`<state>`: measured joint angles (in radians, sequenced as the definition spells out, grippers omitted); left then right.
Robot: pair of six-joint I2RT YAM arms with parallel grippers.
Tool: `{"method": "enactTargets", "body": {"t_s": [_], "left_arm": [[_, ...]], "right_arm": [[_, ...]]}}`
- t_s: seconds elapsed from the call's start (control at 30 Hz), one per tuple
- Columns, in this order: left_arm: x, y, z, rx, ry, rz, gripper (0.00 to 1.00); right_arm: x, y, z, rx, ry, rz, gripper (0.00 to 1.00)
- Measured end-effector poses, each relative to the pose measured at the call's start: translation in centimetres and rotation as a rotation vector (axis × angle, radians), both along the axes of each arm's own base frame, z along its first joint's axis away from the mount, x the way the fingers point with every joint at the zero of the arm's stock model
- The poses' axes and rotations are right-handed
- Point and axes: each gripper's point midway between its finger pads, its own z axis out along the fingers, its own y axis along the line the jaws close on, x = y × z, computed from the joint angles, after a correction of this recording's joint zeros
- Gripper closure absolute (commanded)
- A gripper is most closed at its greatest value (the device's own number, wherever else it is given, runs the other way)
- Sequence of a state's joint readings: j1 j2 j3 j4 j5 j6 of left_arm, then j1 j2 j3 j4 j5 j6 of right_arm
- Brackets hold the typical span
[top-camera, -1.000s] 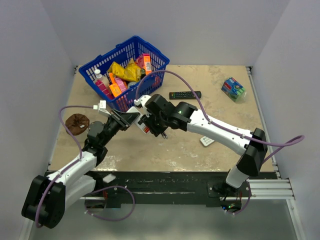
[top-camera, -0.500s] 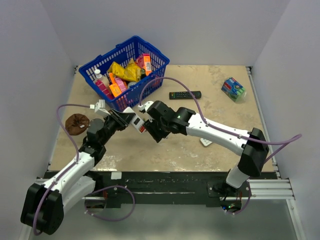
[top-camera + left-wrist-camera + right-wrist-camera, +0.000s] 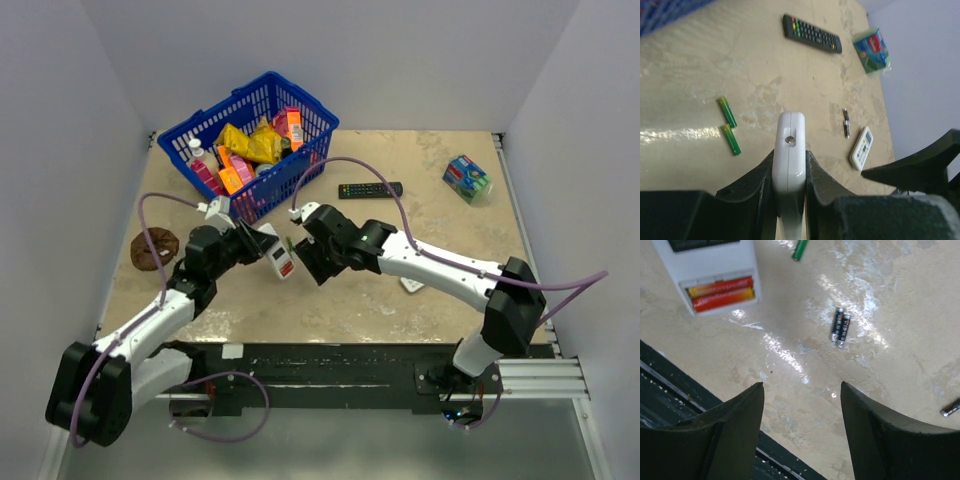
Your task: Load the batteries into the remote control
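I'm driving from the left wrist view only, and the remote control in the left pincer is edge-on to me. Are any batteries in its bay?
Observer: Yes. In the right wrist view the remote control shows an open bay with two red-orange batteries lying side by side.
Operator: Is the right pincer carrying another one?
Observer: No. The right wrist view shows it open and empty.
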<state>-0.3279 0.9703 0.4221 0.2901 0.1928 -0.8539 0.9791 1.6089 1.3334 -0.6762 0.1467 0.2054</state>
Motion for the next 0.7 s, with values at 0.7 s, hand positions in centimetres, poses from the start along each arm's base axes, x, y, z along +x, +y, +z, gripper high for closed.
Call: {"method": "enactTargets", "body": {"t_s": [0.7], "left_arm": [[-2.0, -22.0, -8.3, 0.014, 0.225, -0.700, 1.00]], "right_arm": [[2.8, -11.5, 9.6, 0.306, -0.344, -0.514, 0.18]]}}
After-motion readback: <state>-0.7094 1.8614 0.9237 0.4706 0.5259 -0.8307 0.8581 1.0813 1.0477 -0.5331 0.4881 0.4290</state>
